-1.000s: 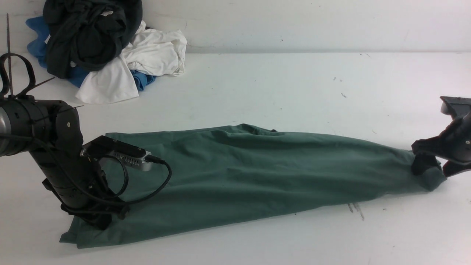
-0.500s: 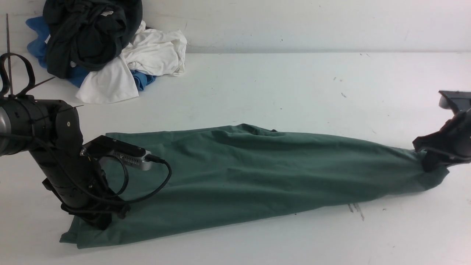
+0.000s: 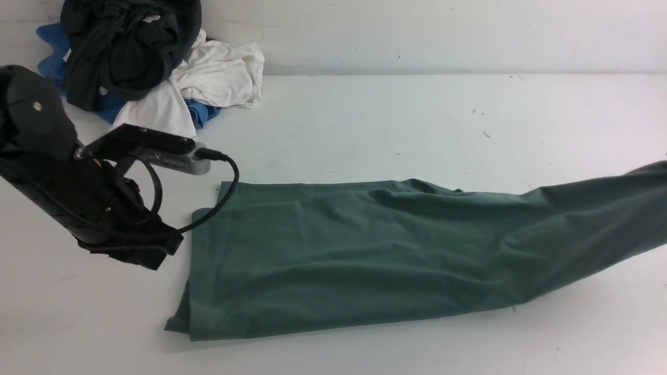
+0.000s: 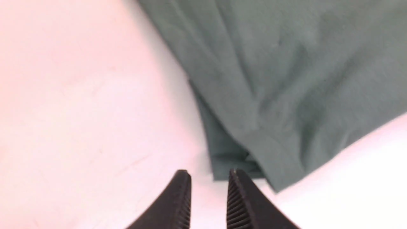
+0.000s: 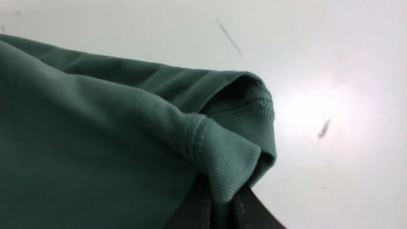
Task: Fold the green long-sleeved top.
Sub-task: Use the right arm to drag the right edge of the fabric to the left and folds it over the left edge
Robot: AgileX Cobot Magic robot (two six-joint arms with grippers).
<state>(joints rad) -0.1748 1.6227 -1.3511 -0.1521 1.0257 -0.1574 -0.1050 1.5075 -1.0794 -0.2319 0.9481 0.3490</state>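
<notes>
Shows the green long-sleeved top (image 3: 365, 250) lying lengthwise across the white tabletop (image 3: 365, 120), folded into a long band. Puts its squared end toward the robot's left, flat on the surface. Puts its other end toward the right, lifted off the tabletop and running out past the front view's right edge. Finds the left fingers (image 4: 186, 194) slightly parted with nothing between them, over bare tabletop just beside a corner of the top. Finds the right fingers (image 5: 202, 206), visible only from the wrist, clenched on a ribbed edge of the top, with cloth bunched above the pinch. Places the black left arm (image 3: 78, 198) beside the top's left end. Adds a heap of black, white and blue clothes (image 3: 151, 67) at the tabletop's far left, well apart from the top.
</notes>
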